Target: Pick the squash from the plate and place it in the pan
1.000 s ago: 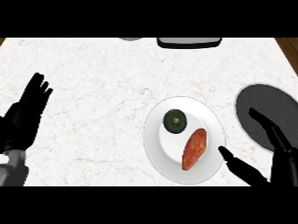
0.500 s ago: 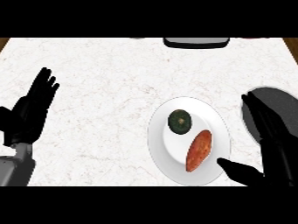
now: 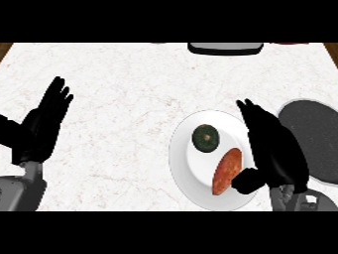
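Squash (image 3: 206,138), dark green and round, sits on the white plate (image 3: 188,168) beside an orange-red vegetable (image 3: 226,171), untouched. Right hand (image 3: 272,146) is over the plate's right edge, fingers straight and holding nothing, thumb near the orange piece; black pan (image 3: 319,141) just right of it. Left hand (image 3: 38,125) rests open at the left, fingers up.

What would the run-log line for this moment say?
right hand: open over plate edge | squash: on plate, untouched | pan: right of plate | left hand: open, resting left
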